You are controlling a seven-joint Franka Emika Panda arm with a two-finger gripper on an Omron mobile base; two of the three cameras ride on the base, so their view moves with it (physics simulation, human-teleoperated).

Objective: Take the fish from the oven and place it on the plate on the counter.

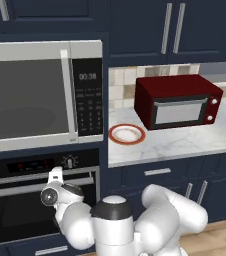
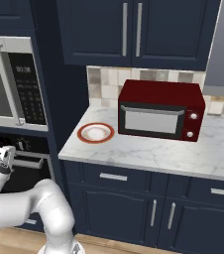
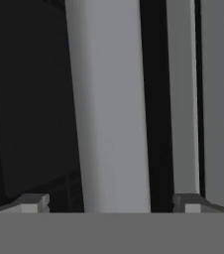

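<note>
pincer (image 3: 109,203) wide open, straddling oven (image 1: 20,210) handle (image 3: 111,109)

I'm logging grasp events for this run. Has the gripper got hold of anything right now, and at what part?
Nothing is held. The gripper is open, its fingertips on either side of the oven's bar handle, not closed on it.

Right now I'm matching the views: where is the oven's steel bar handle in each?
Left base view: handle, lower left, under the microwave.
Right base view: handle, left edge, below the microwave.
Hand view: handle, the broad grey bar between the open jaws.
</note>
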